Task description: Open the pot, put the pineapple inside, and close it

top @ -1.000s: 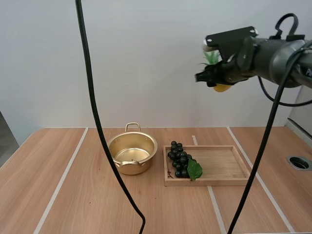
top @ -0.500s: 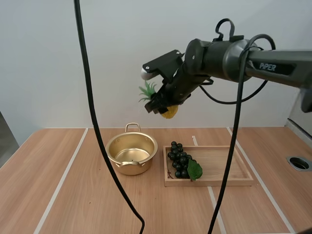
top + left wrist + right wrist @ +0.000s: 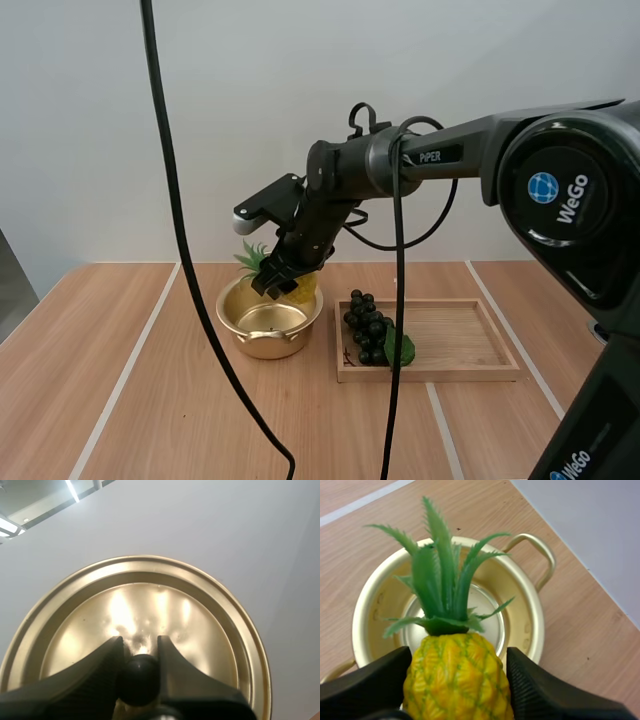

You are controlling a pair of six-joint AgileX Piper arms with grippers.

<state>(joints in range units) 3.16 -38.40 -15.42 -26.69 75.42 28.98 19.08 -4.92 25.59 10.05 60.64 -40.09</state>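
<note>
The right jaws are clamping the pineapple (image 3: 455, 680) by its yellow body, holding it tilted just above the open pot (image 3: 272, 343), its leaves hanging over the hollow. The pot is sitting near the middle of the counter (image 3: 150, 400), towards the far edge. A tray (image 3: 460, 372) is lying just beside it on the right-edge side, with grapes (image 3: 368, 328) at the end nearest the pot. The left jaws are pinching the black knob (image 3: 139, 677) of the lid (image 3: 150, 610), holding it in the air.

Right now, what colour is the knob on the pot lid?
The knob is black; clearest in the left wrist view.
</note>
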